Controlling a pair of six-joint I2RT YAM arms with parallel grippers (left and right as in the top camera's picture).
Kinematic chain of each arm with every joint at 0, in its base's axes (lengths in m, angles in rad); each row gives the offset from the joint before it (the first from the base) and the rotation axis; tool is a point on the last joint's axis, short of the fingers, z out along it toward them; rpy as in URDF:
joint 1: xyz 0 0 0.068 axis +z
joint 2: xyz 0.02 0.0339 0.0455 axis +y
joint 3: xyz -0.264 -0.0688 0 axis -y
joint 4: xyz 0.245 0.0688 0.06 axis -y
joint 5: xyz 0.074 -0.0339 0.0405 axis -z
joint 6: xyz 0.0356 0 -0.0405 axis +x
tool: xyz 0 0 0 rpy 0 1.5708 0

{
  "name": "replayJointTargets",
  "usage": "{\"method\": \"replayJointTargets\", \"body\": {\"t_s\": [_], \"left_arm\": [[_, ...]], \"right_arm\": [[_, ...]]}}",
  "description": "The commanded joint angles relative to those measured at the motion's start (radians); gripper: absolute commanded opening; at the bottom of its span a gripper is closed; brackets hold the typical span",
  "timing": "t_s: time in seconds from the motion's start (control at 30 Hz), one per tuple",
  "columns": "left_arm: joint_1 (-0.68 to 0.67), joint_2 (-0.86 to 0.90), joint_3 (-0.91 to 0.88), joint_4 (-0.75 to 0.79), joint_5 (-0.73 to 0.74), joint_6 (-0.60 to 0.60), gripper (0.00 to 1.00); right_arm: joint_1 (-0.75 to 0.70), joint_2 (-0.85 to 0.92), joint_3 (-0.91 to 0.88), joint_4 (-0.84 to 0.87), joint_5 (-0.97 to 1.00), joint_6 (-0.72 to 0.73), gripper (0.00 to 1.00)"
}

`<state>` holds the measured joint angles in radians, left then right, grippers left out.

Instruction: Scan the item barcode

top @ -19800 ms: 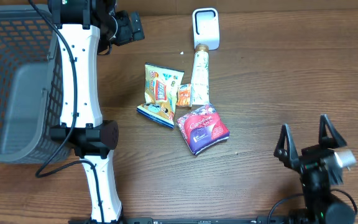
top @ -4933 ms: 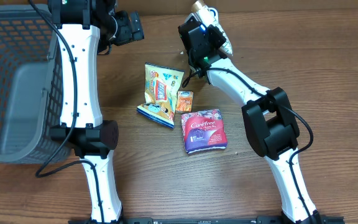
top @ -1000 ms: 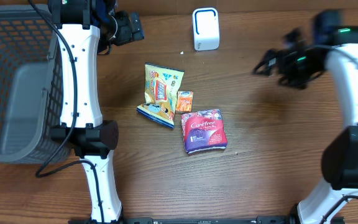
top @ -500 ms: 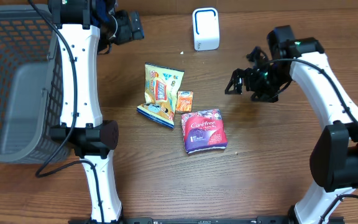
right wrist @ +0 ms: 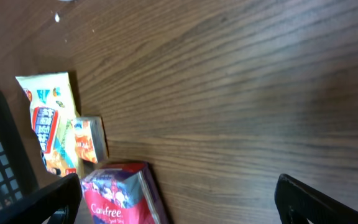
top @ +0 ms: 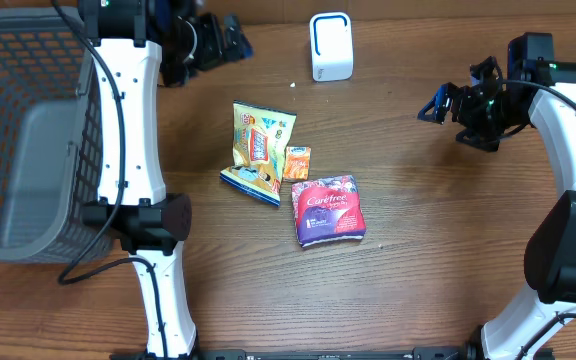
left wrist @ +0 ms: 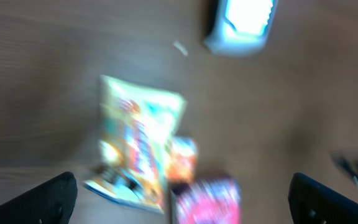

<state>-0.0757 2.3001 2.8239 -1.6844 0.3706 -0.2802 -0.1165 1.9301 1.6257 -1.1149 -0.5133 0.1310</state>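
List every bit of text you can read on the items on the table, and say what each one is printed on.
"Carefree": white script on the purple and pink pack.
On the yellow snack bag: print too small to read.
On the small orange box: print too small to read.
On the white scanner: print too small to read.
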Motion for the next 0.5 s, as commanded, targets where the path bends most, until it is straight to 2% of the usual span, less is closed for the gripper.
{"method": "replayJointTargets", "body": {"t_s": [0.0,0.17,0.3,0.4,0.47], "left_arm": [[-0.092,0.008,-0.063,-0.005,0.251,0.168,1.00],[-0.229,0.011,-0.232,-0.005,0.156,0.161,1.00],[-0.353,0.011,-0.432,-0.006,0.150,0.151,0.98],[-0.401,0.011,-0.515,-0.006,0.127,0.172,0.98],[-0.393,0.005,-0.523,-0.006,0.068,0.128,0.92]], "right_arm": [[0.003,0.000,-0.002,0.019,0.000,0.000,1.00],[0.003,0.000,-0.002,0.051,-0.003,0.000,1.00],[0.002,0.000,-0.002,0.064,0.011,0.000,1.00],[-0.009,0.000,-0.002,0.085,0.027,0.000,1.00],[-0.020,0.000,-0.002,0.090,0.027,0.000,1.00]]}}
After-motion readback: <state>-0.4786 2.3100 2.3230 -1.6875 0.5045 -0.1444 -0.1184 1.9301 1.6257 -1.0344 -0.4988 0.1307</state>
